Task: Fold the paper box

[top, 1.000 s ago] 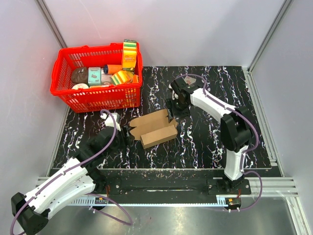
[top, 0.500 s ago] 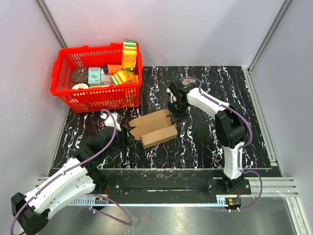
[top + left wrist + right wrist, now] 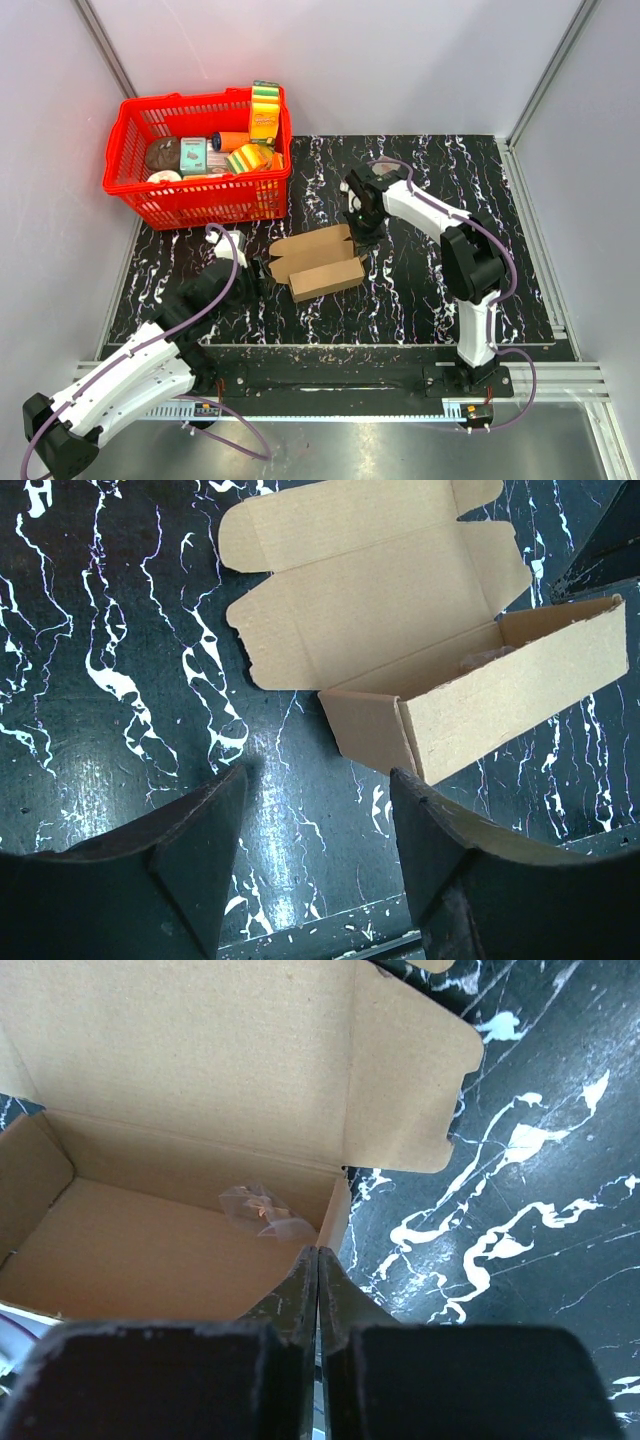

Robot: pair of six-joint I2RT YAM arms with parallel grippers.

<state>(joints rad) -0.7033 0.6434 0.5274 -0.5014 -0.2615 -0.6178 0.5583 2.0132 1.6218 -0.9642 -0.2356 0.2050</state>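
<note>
**Paper box.** The paper box (image 3: 325,278) is a slim brown cardboard carton, unprinted, lying on its long side on the black white-veined table mat (image 3: 420,290). It sits between the two grippers. Its body is formed. The lid (image 3: 305,250) is open and laid back flat on the mat, on the side away from the arm bases. The lid's tuck flap and side tabs are spread out. In the right wrist view a small scrap of clear plastic film (image 3: 262,1212) lies on the floor of the box, near the end wall closest to the right gripper.

**Right gripper.** The right gripper (image 3: 358,232) is at the box's right end. Its wrist view shows the two fingers (image 3: 290,1305) pressed together with only a hairline seam between them. The tips meet the top corner of the box's end wall. Whether any cardboard is caught between the tips cannot be told.

**Left gripper.** The left gripper (image 3: 258,275) is low over the mat just off the box's left end. Its fingers (image 3: 200,850) are set well apart with nothing between them but bare mat. The near end of the box lies ahead of this gripper and slightly to its right, without contact.

**Surroundings.** A red plastic basket (image 3: 210,205) stands beyond the left gripper and somewhat to its left. It holds packets, a tin and striped sponges. It does not touch the box.
</note>
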